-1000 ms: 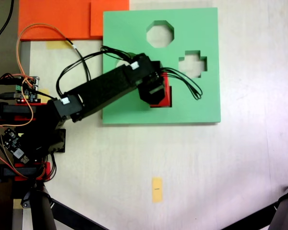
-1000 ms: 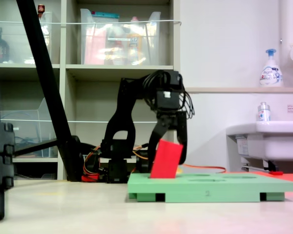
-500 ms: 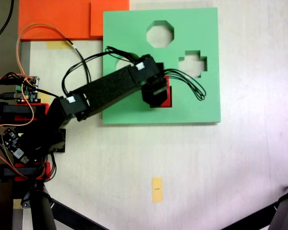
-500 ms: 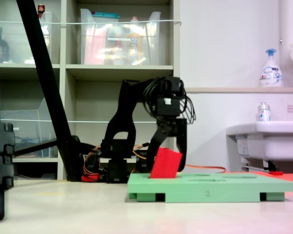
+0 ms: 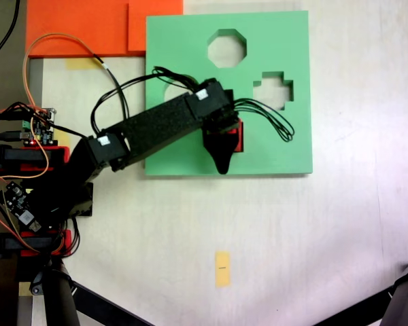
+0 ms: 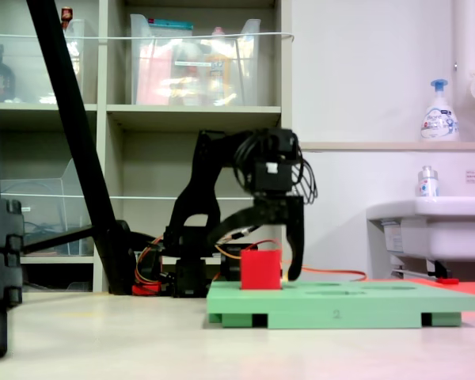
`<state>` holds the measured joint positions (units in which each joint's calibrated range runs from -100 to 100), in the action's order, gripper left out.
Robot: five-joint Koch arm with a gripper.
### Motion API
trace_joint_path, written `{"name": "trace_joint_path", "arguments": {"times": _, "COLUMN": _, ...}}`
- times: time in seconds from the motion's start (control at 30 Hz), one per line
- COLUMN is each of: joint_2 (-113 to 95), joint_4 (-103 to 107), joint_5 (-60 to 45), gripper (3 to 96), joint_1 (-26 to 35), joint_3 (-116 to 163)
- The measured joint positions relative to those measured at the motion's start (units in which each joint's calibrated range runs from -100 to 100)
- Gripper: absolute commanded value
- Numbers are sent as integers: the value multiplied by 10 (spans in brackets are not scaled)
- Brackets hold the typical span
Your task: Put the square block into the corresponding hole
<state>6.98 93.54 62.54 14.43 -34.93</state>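
The red square block [image 6: 261,269] stands upright on the light-green foam board [image 6: 364,301], its lower part sunk into the board. In the first exterior view only a strip of the block [image 5: 238,138] shows past the black arm. The square hole itself is hidden under the block and the gripper. My gripper [image 6: 252,257] is open, with its fingers spread wide on either side of the block and not touching it. From above, one finger [image 5: 222,163] points toward the board's near edge [image 5: 190,41].
An octagonal cutout [image 5: 226,48] and a cross-shaped cutout [image 5: 273,90] lie farther along the board. Orange foam [image 5: 88,27] sits at the top left, circuit boards and wires [image 5: 37,129] at the left, a yellow strip [image 5: 222,268] on the table, and tripod legs [image 5: 75,299] below.
The gripper has opened and let go of the block. The block, which leaned tilted on the board, has dropped lower and now stands straight.
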Motion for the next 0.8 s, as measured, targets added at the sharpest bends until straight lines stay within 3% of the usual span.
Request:
{"name": "trace_joint_path", "arguments": {"times": 0.23, "joint_2": -313, "joint_4": 0, "joint_5": -17, "gripper": 869, "joint_1": 0, "joint_3": 0}}
{"name": "trace_joint_path", "arguments": {"times": 0.37, "joint_2": -535, "joint_4": 1, "joint_5": -102, "gripper": 861, "joint_1": -13, "joint_3": 1}}
{"name": "trace_joint_path", "arguments": {"times": 0.4, "joint_2": -594, "joint_4": 1, "joint_5": -143, "gripper": 828, "joint_1": -17, "joint_3": 9}}
{"name": "trace_joint_path", "arguments": {"times": 0.53, "joint_2": -818, "joint_4": 1, "joint_5": -290, "gripper": 535, "joint_1": -46, "joint_3": 75}}
{"name": "trace_joint_path", "arguments": {"times": 0.63, "joint_2": -967, "joint_4": -41, "joint_5": -379, "gripper": 519, "joint_1": -95, "joint_3": 200}}
{"name": "trace_joint_path", "arguments": {"times": 0.8, "joint_2": -1057, "joint_4": -253, "joint_5": -494, "gripper": 522, "joint_1": -115, "joint_3": 525}}
